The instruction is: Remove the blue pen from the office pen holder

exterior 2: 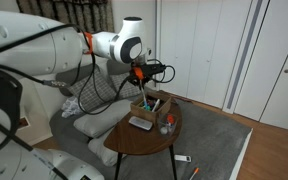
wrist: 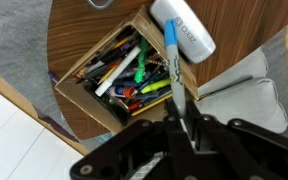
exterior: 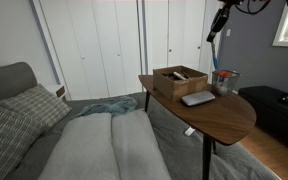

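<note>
In the wrist view my gripper (wrist: 187,118) is shut on the blue pen (wrist: 171,45), which points away from the jaws toward a flat pale grey case near the office pen holder (wrist: 182,27) on the round wooden table. In an exterior view the gripper (exterior: 213,36) is well above the holder (exterior: 225,80), and the pen (exterior: 216,58) hangs straight down from it with its lower end at about the holder's rim. In an exterior view the gripper (exterior 2: 142,73) hovers above the table, with the holder (exterior 2: 169,123) near the table's edge.
A brown box (wrist: 119,75) full of pens and markers stands next to the holder on the table (exterior: 209,115). A flat grey slab (exterior: 197,98) lies in front of the box. A bed with pillows (exterior: 84,140) is beside the table. White closet doors stand behind.
</note>
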